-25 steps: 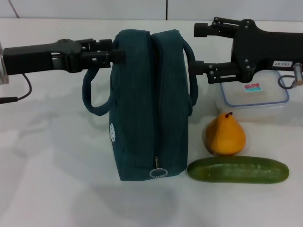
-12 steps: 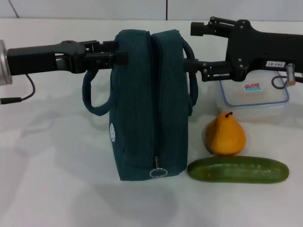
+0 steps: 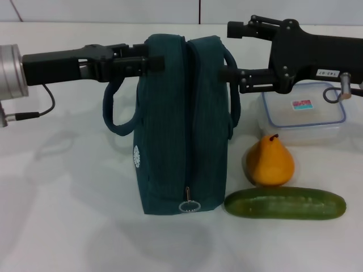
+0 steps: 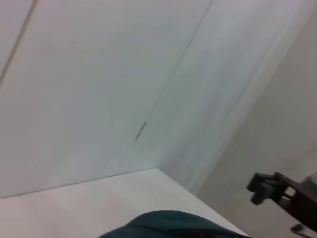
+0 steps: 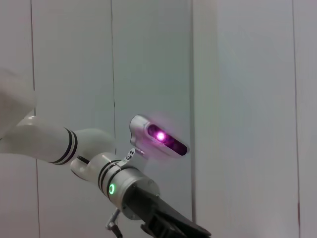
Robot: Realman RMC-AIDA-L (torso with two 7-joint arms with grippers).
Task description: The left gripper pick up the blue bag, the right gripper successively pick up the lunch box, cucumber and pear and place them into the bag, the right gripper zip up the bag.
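The blue bag (image 3: 181,124) stands upright on the white table, zipper pull ring low at its front. My left gripper (image 3: 150,56) reaches in from the left and meets the bag's upper left side, above the hanging left handle (image 3: 113,113). My right gripper (image 3: 228,51) comes in from the right and is open, its lower finger beside the bag's right handle and its upper finger higher up. The lunch box (image 3: 303,113) sits under the right arm. In front of it stands the pear (image 3: 270,161), with the cucumber (image 3: 285,203) lying nearest me. The left wrist view shows the bag's top (image 4: 168,223) and the right gripper (image 4: 265,188).
The wall (image 3: 113,10) runs close behind the table. In the right wrist view the left arm (image 5: 114,186) with its green light stands against that wall. Bare table (image 3: 62,198) lies to the left and in front of the bag.
My left gripper has moved right against the bag's upper side, and the bag's top has shifted slightly right. My right gripper has edged left toward the right handle.
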